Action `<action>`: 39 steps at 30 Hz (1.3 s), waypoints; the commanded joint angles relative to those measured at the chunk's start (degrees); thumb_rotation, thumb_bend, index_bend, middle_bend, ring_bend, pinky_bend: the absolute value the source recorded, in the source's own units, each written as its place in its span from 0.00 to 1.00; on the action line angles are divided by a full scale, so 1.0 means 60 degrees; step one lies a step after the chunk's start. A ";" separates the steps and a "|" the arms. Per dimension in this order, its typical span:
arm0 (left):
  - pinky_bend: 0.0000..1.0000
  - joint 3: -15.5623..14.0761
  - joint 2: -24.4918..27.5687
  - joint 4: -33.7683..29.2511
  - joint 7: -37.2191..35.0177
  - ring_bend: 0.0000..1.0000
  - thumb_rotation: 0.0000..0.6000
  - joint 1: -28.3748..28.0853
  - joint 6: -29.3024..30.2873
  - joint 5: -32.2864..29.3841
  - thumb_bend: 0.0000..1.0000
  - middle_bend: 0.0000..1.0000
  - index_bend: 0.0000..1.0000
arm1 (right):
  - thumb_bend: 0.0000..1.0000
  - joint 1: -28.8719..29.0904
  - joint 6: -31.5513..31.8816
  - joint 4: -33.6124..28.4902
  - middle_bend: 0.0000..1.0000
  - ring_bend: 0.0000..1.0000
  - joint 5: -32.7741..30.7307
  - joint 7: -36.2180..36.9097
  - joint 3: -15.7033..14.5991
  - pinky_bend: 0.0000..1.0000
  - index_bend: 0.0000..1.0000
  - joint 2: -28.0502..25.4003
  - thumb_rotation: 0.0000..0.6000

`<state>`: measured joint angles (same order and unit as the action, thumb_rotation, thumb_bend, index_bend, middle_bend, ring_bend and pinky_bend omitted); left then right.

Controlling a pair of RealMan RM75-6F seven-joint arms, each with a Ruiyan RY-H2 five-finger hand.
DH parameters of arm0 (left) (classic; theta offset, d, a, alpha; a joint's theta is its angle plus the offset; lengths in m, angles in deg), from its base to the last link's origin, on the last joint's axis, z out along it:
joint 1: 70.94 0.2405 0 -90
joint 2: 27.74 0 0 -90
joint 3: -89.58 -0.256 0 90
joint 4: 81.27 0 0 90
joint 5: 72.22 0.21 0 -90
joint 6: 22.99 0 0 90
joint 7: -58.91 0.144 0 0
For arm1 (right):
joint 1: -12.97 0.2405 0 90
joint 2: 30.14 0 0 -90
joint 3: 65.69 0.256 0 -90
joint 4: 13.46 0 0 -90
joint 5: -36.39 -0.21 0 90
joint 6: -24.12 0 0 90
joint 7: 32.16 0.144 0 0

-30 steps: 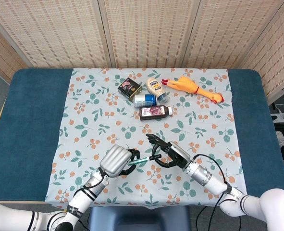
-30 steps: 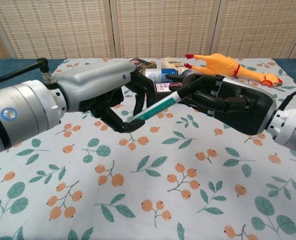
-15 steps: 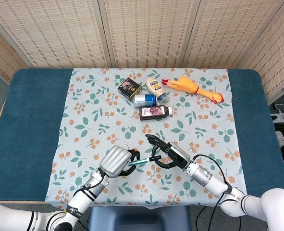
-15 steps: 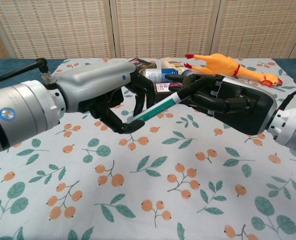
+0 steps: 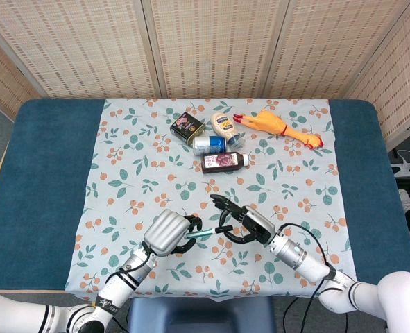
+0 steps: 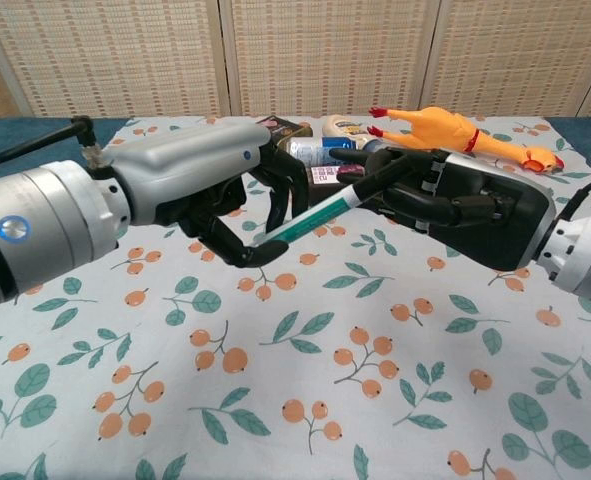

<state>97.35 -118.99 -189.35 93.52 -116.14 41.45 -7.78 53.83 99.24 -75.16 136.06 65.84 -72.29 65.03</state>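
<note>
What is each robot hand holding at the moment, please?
Left robot hand: fingers closed on the green pen.
Right robot hand: fingers on the same pen's other end.

I see open floral cloth [image 5: 135, 173] across the left and middle of the head view, and again at lower right. A cluster blocks the upper centre: dark tin [image 5: 186, 127], blue can [image 5: 209, 144], mayonnaise bottle [image 5: 224, 125], dark sauce bottle [image 5: 225, 161], with the rubber chicken [image 5: 279, 127] just right. Both blue table [image 5: 38, 173] margins lie bare.
</note>
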 commanded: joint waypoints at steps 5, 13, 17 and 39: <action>1.00 -0.0022 0.0023 0.0000 0.0005 0.95 1.00 0.0003 -0.0019 -0.0014 0.40 0.88 0.74 | 0.39 0.0009 0.0017 -0.0048 0.00 0.00 -0.0039 0.0038 0.0045 0.00 0.68 -0.0012 1.00; 1.00 -0.0061 0.0081 -0.0013 0.0003 0.95 1.00 0.0025 -0.0024 -0.0011 0.40 0.88 0.75 | 0.45 0.0004 0.0068 -0.0122 0.00 0.00 0.0004 0.0007 0.0016 0.00 0.75 -0.0117 1.00; 1.00 -0.0039 0.0104 -0.0034 -0.0016 0.95 1.00 0.0033 0.0003 0.0017 0.40 0.88 0.75 | 0.45 -0.0050 0.0089 -0.0125 0.00 0.00 -0.0039 -0.0149 0.0031 0.00 0.73 -0.0093 1.00; 1.00 -0.0034 0.0091 -0.0009 -0.0014 0.95 1.00 0.0018 -0.0027 0.0019 0.40 0.88 0.74 | 0.30 -0.0092 0.0101 -0.0172 0.00 0.00 0.0014 -0.0341 0.0010 0.00 0.36 -0.0088 1.00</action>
<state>97.15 -118.44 -189.40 93.44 -116.03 41.28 -7.67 53.26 99.84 -76.15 136.12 63.91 -72.21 64.54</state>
